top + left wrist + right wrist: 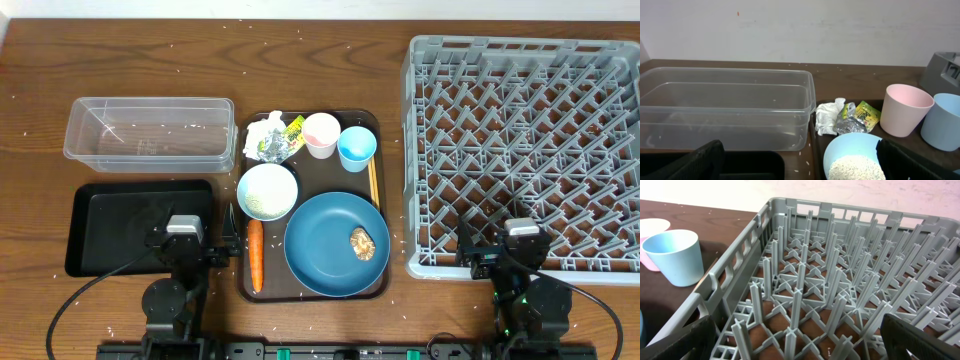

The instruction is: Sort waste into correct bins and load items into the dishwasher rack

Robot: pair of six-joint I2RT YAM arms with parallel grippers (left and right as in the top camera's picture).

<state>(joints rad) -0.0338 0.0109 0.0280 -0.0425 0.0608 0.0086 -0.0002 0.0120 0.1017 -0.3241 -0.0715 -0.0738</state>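
Observation:
On the brown serving tray lie a crumpled white tissue, a yellow-green wrapper, a pink cup, a light-blue cup, a light-blue bowl holding rice, an orange carrot, chopsticks and a blue plate with a brown food lump. The clear tub and black tray sit at the left. The grey rack stands at the right. My left gripper is open and empty over the black tray's right edge. My right gripper is open and empty over the rack's front edge.
Loose white rice grains are scattered over the wooden table, and some lie between the tub and tray in the left wrist view. A pale wall stands behind the table.

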